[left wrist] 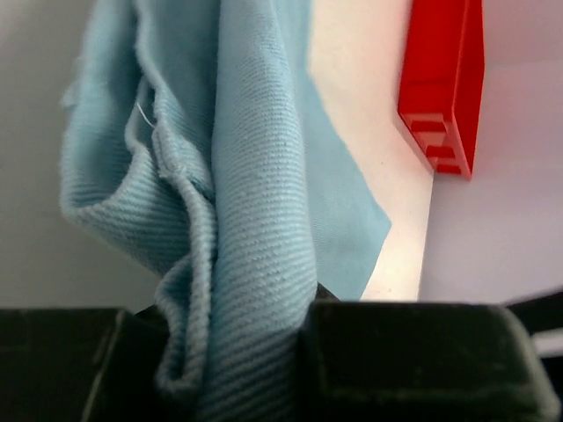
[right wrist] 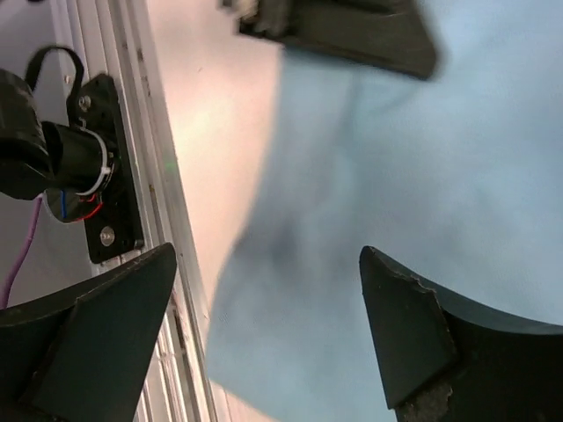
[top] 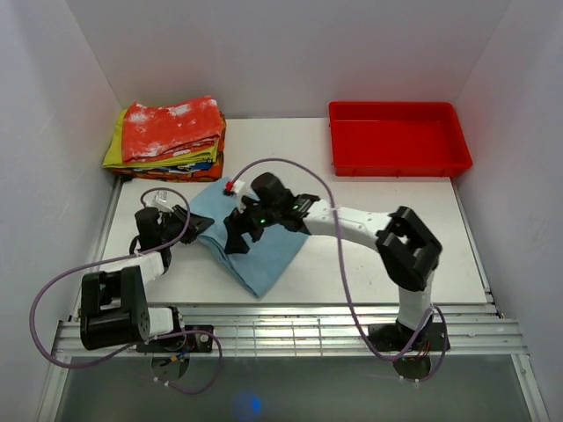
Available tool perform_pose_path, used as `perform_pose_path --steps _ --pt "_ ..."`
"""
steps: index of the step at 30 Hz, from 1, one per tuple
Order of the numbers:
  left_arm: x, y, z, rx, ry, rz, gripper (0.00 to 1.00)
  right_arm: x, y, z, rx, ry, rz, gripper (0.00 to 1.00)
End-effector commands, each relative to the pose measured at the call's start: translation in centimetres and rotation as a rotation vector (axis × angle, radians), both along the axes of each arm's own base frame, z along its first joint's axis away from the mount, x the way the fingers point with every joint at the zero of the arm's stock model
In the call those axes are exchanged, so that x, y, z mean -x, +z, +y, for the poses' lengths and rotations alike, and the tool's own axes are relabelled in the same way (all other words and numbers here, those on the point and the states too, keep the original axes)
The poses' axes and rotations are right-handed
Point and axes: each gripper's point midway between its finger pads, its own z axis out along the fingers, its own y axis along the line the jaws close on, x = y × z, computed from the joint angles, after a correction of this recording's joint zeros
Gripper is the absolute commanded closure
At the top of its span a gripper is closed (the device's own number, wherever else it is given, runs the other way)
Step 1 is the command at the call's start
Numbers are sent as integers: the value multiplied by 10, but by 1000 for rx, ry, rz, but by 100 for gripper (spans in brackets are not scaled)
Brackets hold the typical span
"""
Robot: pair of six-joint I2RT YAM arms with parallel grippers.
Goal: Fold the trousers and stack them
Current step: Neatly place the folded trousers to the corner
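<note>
Trousers (top: 268, 251) lie folded on the worktop (top: 369, 264), long axis far-left to near-right; my left claw (top: 198, 226) pinches their left edge (fabric bunched), right claw (top: 236, 239) spread wide over them.

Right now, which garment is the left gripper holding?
The light-blue trousers, mid-table: their bunched edge is pinched by the left gripper. The red-and-white garment tops the folded pile at the far left, untouched.

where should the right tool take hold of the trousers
Likely the thick bunched edge on the left side of the trousers, next to the shut left tool, coming down from above: the layers stand up there, while the rest lies flat. The right tool is open.
</note>
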Motion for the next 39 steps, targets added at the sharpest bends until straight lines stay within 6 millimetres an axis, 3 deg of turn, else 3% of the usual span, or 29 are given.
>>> perform_pose_path --steps 1,2,3,5,7,8,10,11,12,14,15,17,18,19,20,21,22,25,32,39 --pt "-21 78 -26 -189 -136 -343 100 -64 58 -64 -99 -133 -86 10" --pt "-23 88 -33 -222 -156 -389 100 -90 79 -95 -130 -215 -120 10" --pt "-25 97 -42 -254 -181 -432 100 -99 73 -115 -113 -256 -125 10" --pt "-36 124 -64 -350 -232 -553 100 -126 94 -156 -115 -342 -217 10" --pt "-42 141 -82 -404 -289 -635 100 -138 93 -186 -66 -416 -218 10" --pt "-56 153 -86 -462 -309 -682 100 -151 99 -209 -58 -457 -256 10" --pt "-69 165 -98 -508 -336 -723 100 -155 93 -230 -41 -507 -242 10" --pt "-82 187 -102 -568 -346 -803 100 -160 97 -245 -48 -541 -250 10" --pt "-92 183 -106 -599 -367 -805 100 -161 97 -251 -47 -554 -250 10" --pt "-109 196 -112 -650 -359 -847 100 -160 94 -261 -41 -579 -249 10" --pt "-128 211 -115 -677 -347 -879 100 -160 94 -263 -41 -581 -247 10" --pt "-150 222 -116 -701 -322 -879 100 -157 93 -265 -42 -584 -244 10" --pt "-164 252 -117 -708 -286 -932 100 -158 94 -265 -44 -585 -244 10" --pt "-180 246 -119 -712 -276 -912 100 -157 93 -266 -44 -585 -239 10" --pt "-189 253 -118 -717 -254 -919 100 -157 92 -266 -42 -587 -237 10" --pt "-200 280 -118 -716 -212 -963 100 -157 93 -265 -44 -586 -238 10" --pt "-212 275 -120 -718 -206 -954 100 -157 92 -266 -42 -588 -237 10" --pt "-234 304 -120 -720 -143 -995 100 -157 90 -268 -37 -591 -235 10" --pt "-263 353 -106 -742 4 -1033 100 -157 87 -267 -33 -585 -225 10" --pt "-278 402 -83 -757 164 -1076 100 -157 83 -266 -28 -580 -215 10"
